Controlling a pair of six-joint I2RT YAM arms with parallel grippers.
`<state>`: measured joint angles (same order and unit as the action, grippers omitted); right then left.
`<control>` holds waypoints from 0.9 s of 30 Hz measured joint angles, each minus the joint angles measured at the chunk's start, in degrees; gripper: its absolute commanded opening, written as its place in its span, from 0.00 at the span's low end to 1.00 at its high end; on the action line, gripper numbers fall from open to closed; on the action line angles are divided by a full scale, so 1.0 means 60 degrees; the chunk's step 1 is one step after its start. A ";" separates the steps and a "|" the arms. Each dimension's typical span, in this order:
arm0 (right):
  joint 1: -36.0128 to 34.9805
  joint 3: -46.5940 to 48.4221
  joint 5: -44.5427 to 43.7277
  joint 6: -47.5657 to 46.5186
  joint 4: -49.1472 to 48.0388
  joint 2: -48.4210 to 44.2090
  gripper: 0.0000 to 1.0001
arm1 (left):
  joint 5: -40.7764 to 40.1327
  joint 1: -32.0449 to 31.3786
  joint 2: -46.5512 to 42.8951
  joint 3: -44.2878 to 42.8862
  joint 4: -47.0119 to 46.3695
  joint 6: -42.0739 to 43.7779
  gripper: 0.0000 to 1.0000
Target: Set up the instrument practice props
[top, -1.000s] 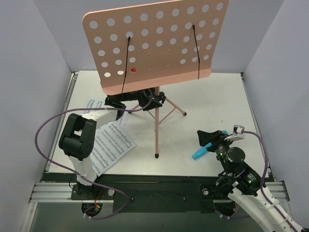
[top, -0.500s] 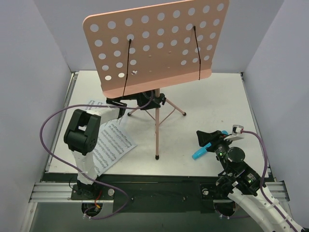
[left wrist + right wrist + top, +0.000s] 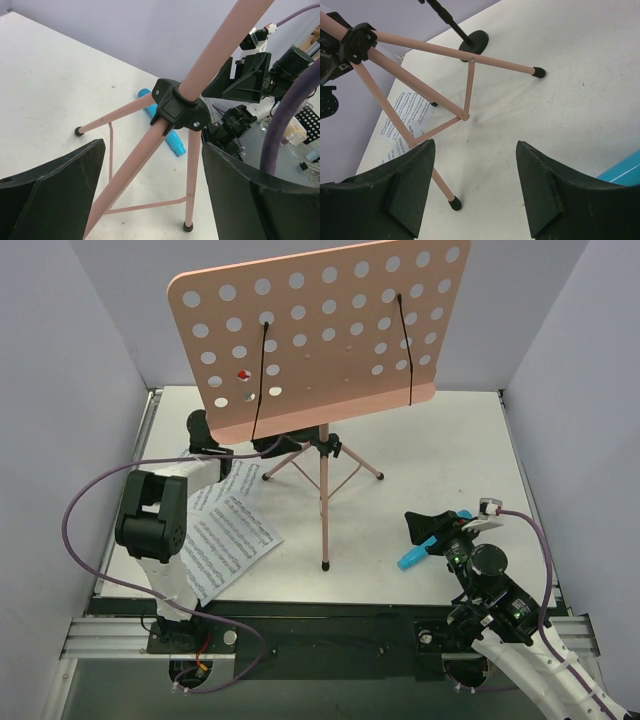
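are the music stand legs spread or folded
Spread: the three tripod legs splay out from the black hub and stand well apart on the table.

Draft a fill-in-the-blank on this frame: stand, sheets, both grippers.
The pink hole-punched music stand rests on ___ thin legs.
The white printed music sheets lie on the ___, not the stand.
The left gripper, by the stand's black leg hub, is ___.
The right gripper is open beside a ___ plastic cylinder.
Missing: three; table; open; blue.
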<state>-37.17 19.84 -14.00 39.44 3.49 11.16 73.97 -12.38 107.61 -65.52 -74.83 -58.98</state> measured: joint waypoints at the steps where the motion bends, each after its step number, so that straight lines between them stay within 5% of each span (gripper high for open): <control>1: 0.0000 0.0000 0.0007 -0.0018 0.0000 0.0000 0.61 | -0.0025 0.0146 -0.0047 0.0011 -0.0004 -0.0004 0.89; 7: 0.0000 0.0000 0.0022 -0.0066 0.0000 -0.0004 0.61 | -0.0863 0.1166 -0.0714 0.0911 0.0004 0.0098 0.89; 13: 0.0000 -0.0025 0.0124 -0.0091 -0.0044 -0.0004 0.61 | -0.2736 0.1712 -0.2911 0.3435 0.0980 0.1220 0.89; 21: 0.0000 0.0004 0.0240 -0.0080 0.0106 0.0321 0.60 | -0.7413 0.1421 -0.7537 0.4014 0.9118 0.3945 0.90; 27: 0.0000 0.0018 0.0492 0.0084 0.0211 0.1209 0.59 | -1.0910 0.1475 -0.9012 0.3872 1.3978 0.3504 0.97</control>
<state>-37.17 19.94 -11.05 39.94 4.75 18.41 8.51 -3.53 53.54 -42.28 9.04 -37.95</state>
